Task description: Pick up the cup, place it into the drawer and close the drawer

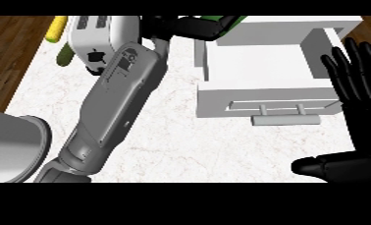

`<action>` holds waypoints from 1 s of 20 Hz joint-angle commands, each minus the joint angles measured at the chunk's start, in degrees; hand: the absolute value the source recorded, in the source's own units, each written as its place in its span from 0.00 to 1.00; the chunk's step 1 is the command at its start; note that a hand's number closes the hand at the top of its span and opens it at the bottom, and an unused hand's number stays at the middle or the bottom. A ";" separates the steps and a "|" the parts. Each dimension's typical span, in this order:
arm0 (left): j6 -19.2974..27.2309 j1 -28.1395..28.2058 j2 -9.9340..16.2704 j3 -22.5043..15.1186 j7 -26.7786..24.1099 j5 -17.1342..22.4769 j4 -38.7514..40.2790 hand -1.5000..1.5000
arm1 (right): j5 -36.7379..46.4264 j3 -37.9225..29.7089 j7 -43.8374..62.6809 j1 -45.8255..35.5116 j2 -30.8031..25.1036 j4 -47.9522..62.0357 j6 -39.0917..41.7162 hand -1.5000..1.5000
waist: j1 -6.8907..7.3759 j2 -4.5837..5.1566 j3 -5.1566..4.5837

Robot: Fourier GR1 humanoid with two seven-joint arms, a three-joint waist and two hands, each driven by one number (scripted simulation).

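My left forearm stretches from the lower left up to the top middle of the head view. There the black left hand is curled round a green cup, which is mostly hidden by the fingers. The cup is held at the far left corner of the open white drawer. The drawer's inside shows bare white, and its grey bar handle faces me. At the right edge my right hand rests open, fingers up, beside the drawer's right side.
A white toaster stands at the far left of the marble counter, close to my left forearm. A yellow item and a green one lie beside it. A grey round object sits at the lower left edge.
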 commanded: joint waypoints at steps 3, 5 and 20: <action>5.21 -5.34 -0.03 -5.34 -1.72 6.10 8.00 1.00 | 2.53 2.50 -2.81 3.28 2.24 -1.44 -0.23 0.00 | -0.35 -0.03 0.00; 3.88 -8.48 -0.03 -4.76 -5.49 7.31 14.16 1.00 | 1.64 2.01 2.81 -1.16 1.31 -2.26 -2.44 0.00 | -0.78 0.15 -0.02; 9.70 -15.32 -0.03 -20.61 -6.84 18.67 26.78 1.00 | 1.41 2.28 -3.30 -3.56 0.76 4.87 1.22 0.00 | -3.80 0.81 0.08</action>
